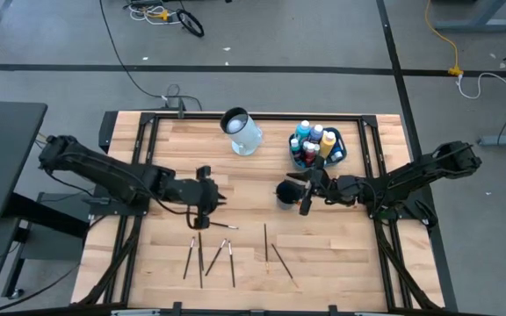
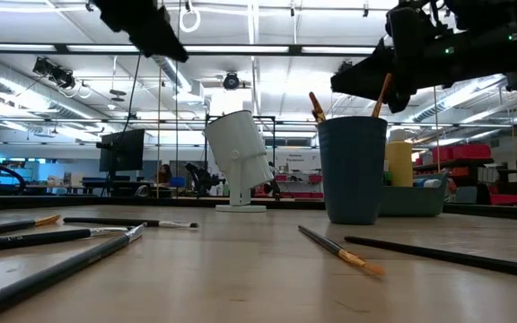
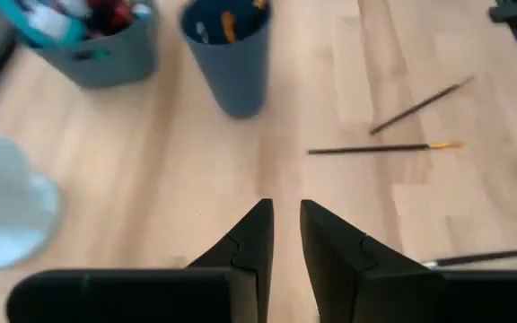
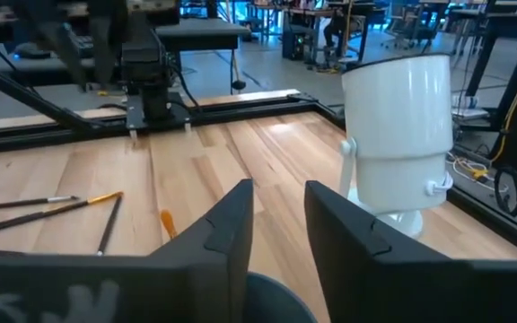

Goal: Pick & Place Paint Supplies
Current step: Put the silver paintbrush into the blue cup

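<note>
Right gripper [image 1: 302,198] hovering over dark blue cup [image 1: 285,193], fingers parted, empty; brushes standing inside; left gripper [image 1: 220,198] at cup's 9 o'clock, fingers slightly apart

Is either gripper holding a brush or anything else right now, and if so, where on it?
Nothing is held. The right gripper hangs open above the dark blue cup with brushes in it. The left gripper has an empty gap between its fingers.

Seven paintbrushes [image 1: 232,263] lie on the table [image 1: 350,263], three more stand in one dark cup [image 1: 285,193], and one tub [image 1: 341,154] holds several paint bottles [image 1: 316,133] beside one white lamp [image 1: 242,132].
</note>
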Controlling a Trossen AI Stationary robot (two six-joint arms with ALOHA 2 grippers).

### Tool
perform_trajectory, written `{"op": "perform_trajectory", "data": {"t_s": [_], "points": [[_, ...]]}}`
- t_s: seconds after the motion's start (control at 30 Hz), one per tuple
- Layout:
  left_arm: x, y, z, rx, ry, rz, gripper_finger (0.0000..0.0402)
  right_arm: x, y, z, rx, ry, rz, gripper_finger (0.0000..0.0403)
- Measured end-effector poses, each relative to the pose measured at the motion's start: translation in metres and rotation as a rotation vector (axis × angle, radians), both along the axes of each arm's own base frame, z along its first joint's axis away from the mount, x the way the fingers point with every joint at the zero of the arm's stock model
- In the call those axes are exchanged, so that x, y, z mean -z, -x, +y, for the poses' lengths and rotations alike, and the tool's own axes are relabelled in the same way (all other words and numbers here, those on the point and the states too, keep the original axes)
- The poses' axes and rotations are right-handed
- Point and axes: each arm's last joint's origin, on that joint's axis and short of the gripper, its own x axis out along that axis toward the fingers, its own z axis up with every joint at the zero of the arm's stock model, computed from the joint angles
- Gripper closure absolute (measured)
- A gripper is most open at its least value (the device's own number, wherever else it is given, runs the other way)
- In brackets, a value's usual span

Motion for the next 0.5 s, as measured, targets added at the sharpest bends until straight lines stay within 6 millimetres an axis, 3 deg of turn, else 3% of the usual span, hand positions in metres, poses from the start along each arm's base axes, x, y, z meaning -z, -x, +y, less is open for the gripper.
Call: {"op": "perform_trajectory", "data": {"t_s": [0.23, 0.5], "points": [[0.046, -0.013, -0.006, -0.019, 0.059, 0.039, 0.0335, 0.001, -0.001, 0.0, -0.01, 0.001, -0.001, 0.0269], [0.085, -0.037, -0.014, 0.054, 0.12, 0.117, 0.0335, 0.0, -0.001, 0.0, -0.011, 0.04, 0.008, 0.0271]]}}
